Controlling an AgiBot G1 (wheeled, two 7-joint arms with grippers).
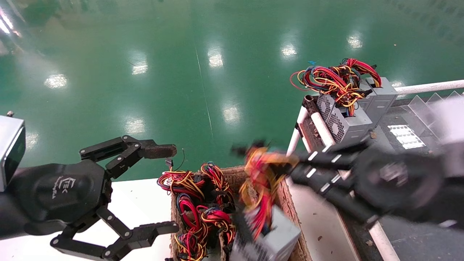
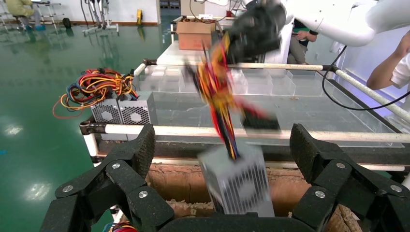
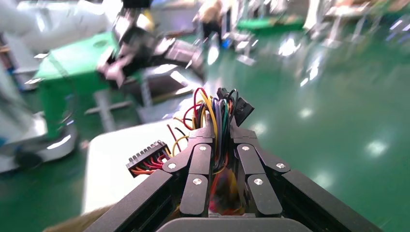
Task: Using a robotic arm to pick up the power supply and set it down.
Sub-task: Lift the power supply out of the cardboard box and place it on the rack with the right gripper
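Note:
The power supply (image 1: pixel 277 237), a grey metal box, hangs tilted over the right end of a cardboard box (image 1: pixel 290 214). It hangs from its red, yellow and black wire bundle (image 1: pixel 259 170). My right gripper (image 1: pixel 290 168) is shut on that bundle, reaching in from the right. In the right wrist view the wires (image 3: pixel 217 108) stick out past the shut right gripper (image 3: pixel 221 133). The left wrist view shows the power supply (image 2: pixel 239 181) blurred under the right gripper (image 2: pixel 256 29). My left gripper (image 1: pixel 165 188) stands open left of the box, holding nothing.
The cardboard box holds several more wire bundles (image 1: pixel 197 203) and stands on a white table (image 1: pixel 137 206). Right of it a white pipe rack (image 1: pixel 320 127) carries two grey power supplies (image 1: pixel 348 121) with tangled wires. Clear trays (image 1: pixel 427 108) lie beyond. Green floor lies ahead.

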